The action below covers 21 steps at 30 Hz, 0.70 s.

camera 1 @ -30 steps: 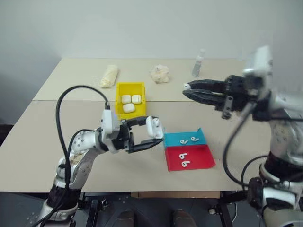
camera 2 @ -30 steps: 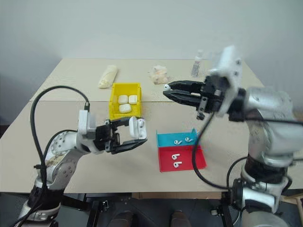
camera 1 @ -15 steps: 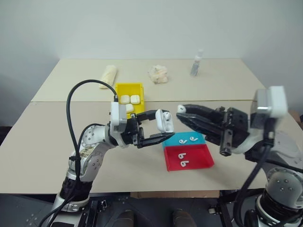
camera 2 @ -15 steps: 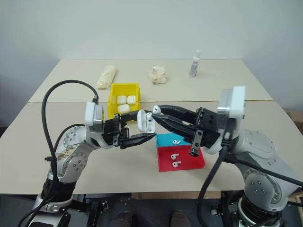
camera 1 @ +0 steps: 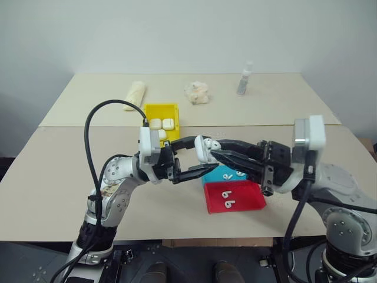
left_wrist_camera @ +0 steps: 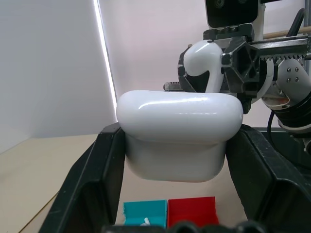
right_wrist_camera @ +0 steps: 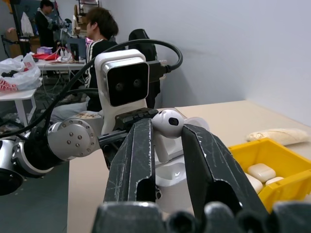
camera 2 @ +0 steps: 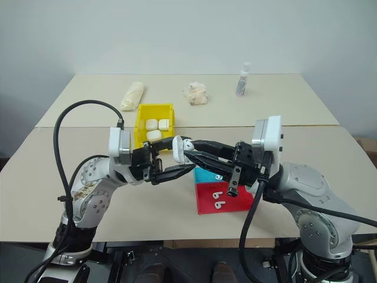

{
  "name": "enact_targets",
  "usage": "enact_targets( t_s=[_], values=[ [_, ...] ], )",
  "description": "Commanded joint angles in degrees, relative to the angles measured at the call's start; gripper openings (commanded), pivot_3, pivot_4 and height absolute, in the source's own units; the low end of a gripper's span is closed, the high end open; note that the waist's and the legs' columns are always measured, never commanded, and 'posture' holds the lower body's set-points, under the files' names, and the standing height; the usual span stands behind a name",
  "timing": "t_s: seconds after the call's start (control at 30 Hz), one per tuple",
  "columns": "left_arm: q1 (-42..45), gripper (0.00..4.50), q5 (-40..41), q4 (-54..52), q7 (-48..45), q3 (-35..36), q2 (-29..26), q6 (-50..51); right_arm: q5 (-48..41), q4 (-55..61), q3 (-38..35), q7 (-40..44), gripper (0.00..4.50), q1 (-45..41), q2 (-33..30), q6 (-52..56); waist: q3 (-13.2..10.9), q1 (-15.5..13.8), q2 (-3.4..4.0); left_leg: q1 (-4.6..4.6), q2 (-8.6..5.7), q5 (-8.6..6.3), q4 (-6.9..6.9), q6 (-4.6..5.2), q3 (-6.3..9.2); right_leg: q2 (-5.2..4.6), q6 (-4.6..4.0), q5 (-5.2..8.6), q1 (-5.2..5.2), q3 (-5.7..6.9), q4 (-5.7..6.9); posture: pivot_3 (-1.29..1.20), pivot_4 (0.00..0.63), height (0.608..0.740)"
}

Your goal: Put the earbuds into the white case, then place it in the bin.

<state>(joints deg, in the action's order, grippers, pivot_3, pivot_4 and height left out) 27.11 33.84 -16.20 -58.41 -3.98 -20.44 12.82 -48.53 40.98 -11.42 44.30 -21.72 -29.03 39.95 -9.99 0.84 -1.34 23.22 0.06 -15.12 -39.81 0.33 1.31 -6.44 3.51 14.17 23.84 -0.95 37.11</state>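
Left gripper (camera 1: 197,162) clamped on the white case (left_wrist_camera: 180,133), lid hinged open, held up above the table (camera 1: 53,183) and pointing toward the right gripper (camera 2: 187,151). Right gripper pinched shut on one of the earbuds (right_wrist_camera: 168,123) — rounded head between the fingertips, stem hanging down toward the open case, tip just at the case mouth; seated or merely touching, cannot tell.

Against a second ago: right gripper then apart from the case, farther out over the table; half a second ago closer but with a gap left; now across, fingertips meeting the case. Left gripper with the case shifted a little toward the right gripper early in that second, then steady.

Below the two grippers, on the right gripper's side — blue tray (camera 1: 230,174) with loose earbuds in it, red tray (camera 1: 250,200) touching it with two more. Bin beyond the left gripper, three closed white cases inside. Far across the table, well away from both grippers: a pale wrapped bundle (camera 1: 136,94), a crumpled cloth (camera 1: 198,92), a small bottle (camera 1: 245,78). Trays, bin and far items where they were.
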Motion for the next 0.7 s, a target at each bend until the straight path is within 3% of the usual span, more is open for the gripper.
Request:
enact_targets(
  t_s=[0.03, 0.57, 0.7],
  values=[
    [0.3, 2.78, 0.5, -1.8, 0.5, 0.3, 0.2, -0.7, -0.1, 0.3, 0.8, -0.2, 0.76, 0.3, -0.9, -2.7, 0.0, 0.0, 0.0, 0.0, 0.0, 0.0, -0.01, 0.0, -0.01, 0.0, 0.0, 0.0, 0.0, 0.0, 0.0, 0.0, 0.15, 0.74],
    [-0.1, 2.78, 0.6, -2.1, 0.6, -0.1, 0.6, -1.2, 1.9, -0.8, 3.3, -0.9, 0.76, 2.3, -2.3, -6.6, 0.0, 0.0, 0.0, -0.02, 0.0, 0.0, 0.0, 0.0, 0.0, 0.0, 0.0, 0.0, -0.02, 0.0, -0.01, 0.0, 0.15, 0.74],
    [0.0, 2.78, 0.5, -1.8, 0.5, 0.0, 0.5, -1.3, 2.9, -0.8, 3.8, -1.4, 1.91, 2.4, -2.8, -7.2, 0.0, 0.0, 0.0, -0.02, 0.0, 0.0, 0.0, 0.0, 0.0, 0.0, 0.0, 0.0, -0.02, 0.0, -0.01, 0.0, 0.15, 0.74]
  ],
)
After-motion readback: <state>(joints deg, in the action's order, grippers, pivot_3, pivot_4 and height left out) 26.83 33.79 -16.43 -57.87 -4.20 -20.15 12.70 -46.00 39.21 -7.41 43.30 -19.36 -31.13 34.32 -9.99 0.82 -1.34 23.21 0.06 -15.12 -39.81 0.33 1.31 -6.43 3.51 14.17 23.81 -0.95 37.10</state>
